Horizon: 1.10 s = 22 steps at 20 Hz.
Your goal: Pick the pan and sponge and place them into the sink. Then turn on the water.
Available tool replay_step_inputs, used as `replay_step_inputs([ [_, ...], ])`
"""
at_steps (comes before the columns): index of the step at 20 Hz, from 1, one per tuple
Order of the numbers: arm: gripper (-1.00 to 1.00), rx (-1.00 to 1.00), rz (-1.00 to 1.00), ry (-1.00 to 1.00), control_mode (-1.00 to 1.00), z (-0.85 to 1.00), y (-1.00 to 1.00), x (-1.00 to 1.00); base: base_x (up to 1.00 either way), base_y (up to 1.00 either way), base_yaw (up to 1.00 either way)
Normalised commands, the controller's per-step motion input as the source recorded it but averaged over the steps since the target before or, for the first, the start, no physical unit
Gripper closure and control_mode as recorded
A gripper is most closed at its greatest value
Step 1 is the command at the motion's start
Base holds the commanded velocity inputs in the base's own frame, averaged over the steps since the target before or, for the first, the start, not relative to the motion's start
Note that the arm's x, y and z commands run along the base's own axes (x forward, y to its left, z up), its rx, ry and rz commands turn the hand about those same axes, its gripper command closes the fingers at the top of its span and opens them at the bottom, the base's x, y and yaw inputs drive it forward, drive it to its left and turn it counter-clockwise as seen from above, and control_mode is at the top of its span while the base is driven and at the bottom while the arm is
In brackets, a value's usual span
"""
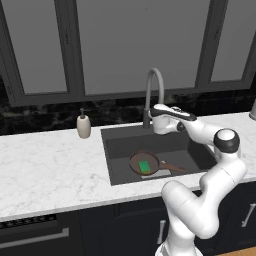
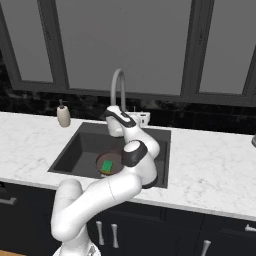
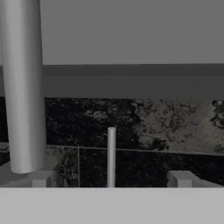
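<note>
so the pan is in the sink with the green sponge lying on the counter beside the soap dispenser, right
Not quite. The pan is in the sink, but the sponge lies inside the pan, not on the counter by the soap dispenser. The left base view shows it.

The tall faucet (image 1: 155, 90) stands just beside the gripper (image 3: 111, 180), its neck (image 3: 22, 87) close on one side; a thin lever (image 3: 111, 155) rises between the spread fingertips; the dark backsplash (image 3: 166, 127) blocks straight ahead; the counter (image 1: 50, 165) around the sink (image 1: 120, 145) lies open.

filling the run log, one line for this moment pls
pan: in sink | sponge: on pan | gripper: open, at faucet lever | water: off
</note>
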Motion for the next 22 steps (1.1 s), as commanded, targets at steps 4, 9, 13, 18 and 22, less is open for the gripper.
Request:
replay_step_inputs([
  [4, -1.0, 0.0, 0.0, 0.0, -1.0, -0.1, 0.0, 0.07, 0.0, 0.0, 0.0],
  [9, -1.0, 0.0, 0.0, 0.0, -1.0, -0.04, 0.0, 0.13, 0.0, 0.0, 0.0],
  [13, -1.0, 0.0, 0.0, 0.0, -1.0, 0.0, 0.0, 0.16, 0.0, 0.0, 0.0],
  [18, -1.0, 0.0, 0.0, 0.0, -1.0, 0.0, 0.0, 0.13, 0.0, 0.0, 0.0],
  [22, -1.0, 0.0, 0.0, 0.0, -1.0, 0.0, 0.0, 0.07, 0.0, 0.0, 0.0],
])
